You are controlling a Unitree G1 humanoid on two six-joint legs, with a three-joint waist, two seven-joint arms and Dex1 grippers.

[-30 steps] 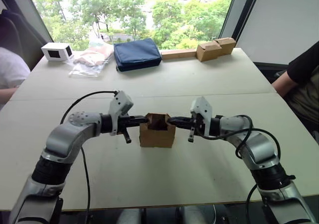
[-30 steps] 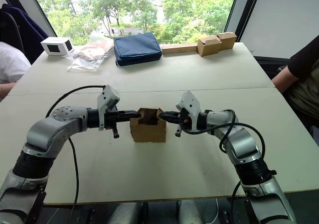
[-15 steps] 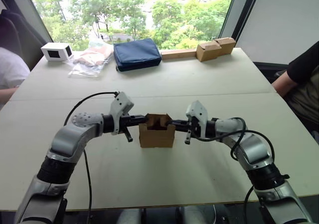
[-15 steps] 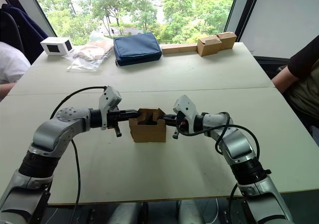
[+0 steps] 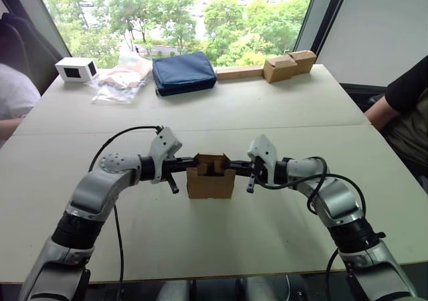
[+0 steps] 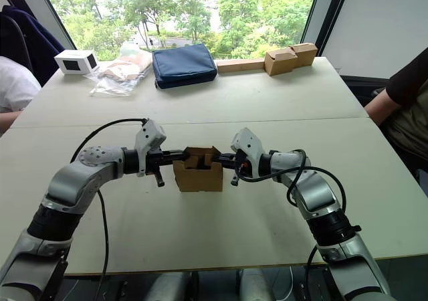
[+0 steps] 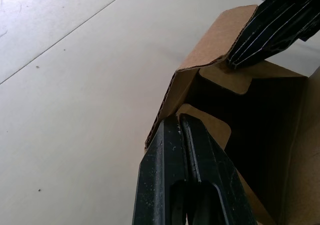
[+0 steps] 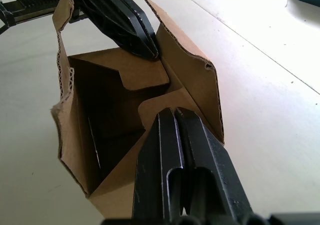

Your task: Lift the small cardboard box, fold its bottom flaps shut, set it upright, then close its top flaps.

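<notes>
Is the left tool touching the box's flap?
Touching. Left wrist view shows the shut left tool pressing its tips onto an inner flap of the small cardboard box.

Bare table lies open below both grippers; between the left gripper and right gripper, the small cardboard box seemingly blocks passage.

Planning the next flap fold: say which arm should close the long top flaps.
Hedged: right. Both grippers, left and right, are shut, each pressing an end flap into the small cardboard box. In the right wrist view, a long side flap stands right beside the right gripper's fingers.
</notes>
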